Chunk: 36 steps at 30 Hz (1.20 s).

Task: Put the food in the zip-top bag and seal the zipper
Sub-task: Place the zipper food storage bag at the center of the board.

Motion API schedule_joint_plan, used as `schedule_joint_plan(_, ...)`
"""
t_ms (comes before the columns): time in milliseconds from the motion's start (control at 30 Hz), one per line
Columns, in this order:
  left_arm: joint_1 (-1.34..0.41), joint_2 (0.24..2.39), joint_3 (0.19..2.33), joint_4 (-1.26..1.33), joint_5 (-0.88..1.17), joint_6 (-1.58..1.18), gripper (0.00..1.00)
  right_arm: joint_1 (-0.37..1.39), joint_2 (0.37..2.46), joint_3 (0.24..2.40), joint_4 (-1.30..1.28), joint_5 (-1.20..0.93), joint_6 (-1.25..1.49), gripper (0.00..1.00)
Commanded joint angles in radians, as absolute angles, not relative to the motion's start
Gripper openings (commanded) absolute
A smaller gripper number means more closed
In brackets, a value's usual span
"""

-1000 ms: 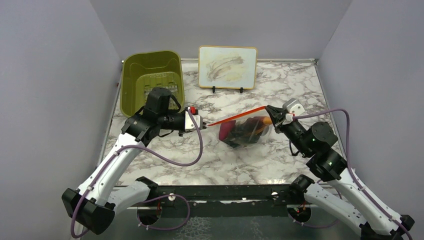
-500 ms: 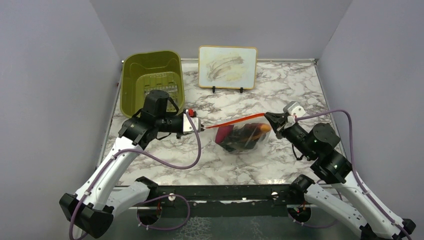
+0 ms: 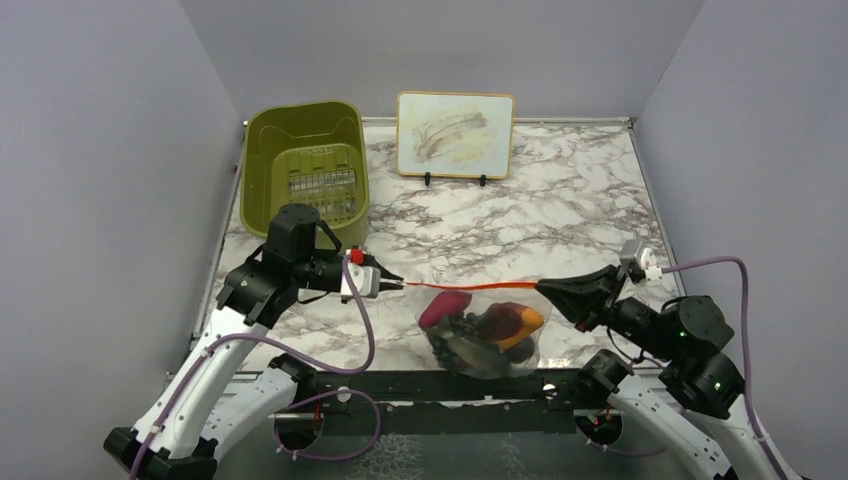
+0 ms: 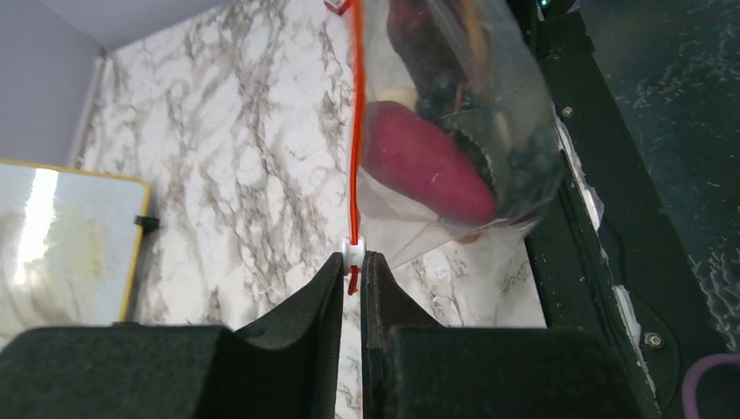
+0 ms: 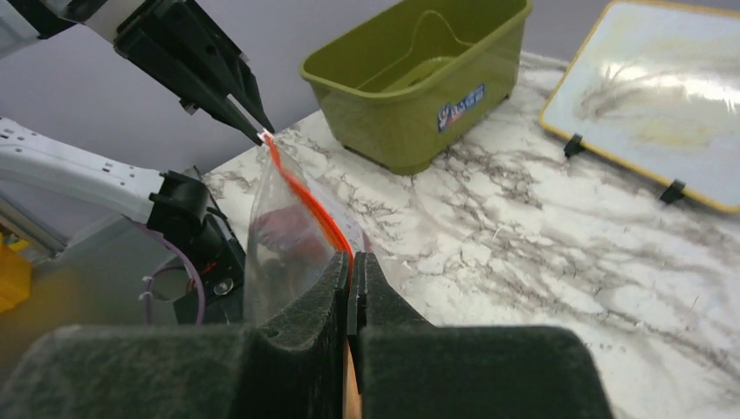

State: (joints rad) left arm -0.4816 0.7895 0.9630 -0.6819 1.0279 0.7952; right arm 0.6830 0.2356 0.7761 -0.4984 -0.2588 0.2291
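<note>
Soft, even light is cast; glare is seen on the board (image 4: 61, 244) and zip-top bag (image 4: 515, 96); shadows are faint.

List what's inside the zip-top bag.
Through the clear zip-top bag: a pink-purple piece, an orange piece and dark grapes between them. Anything under that pile is covered, so a full count isn't possible.
</note>
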Motion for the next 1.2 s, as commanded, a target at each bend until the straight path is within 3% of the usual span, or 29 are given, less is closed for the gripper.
schedule_joint_plan(0,-0.474,0.876,0.922,-0.685,0.995,0.768,0.0,0.676,0.197,0.665,-0.388,-0.152,0.422,0.01)
schedule_joint_plan(167,-0.473,0.982,0.901,-0.534,0.913,0.665,0.0,0.676,0.258,0.513,-0.229,-0.016,0.372,0.01)
schedule_joint_plan(433,-0.473,1.081,0.869,-0.252,0.792,0.484,0.0,0.676,0.462,0.47,-0.101,0.122,0.272,0.01)
schedule_joint_plan(867,-0.455,1.34,1.012,-0.127,0.66,0.468,0.0,0.667,0.759,0.507,0.159,0.273,0.085,0.01)
schedule_joint_plan(1167,-0.442,1.489,1.111,-0.116,0.614,0.48,0.0,0.567,0.945,0.542,0.325,0.209,0.058,0.01)
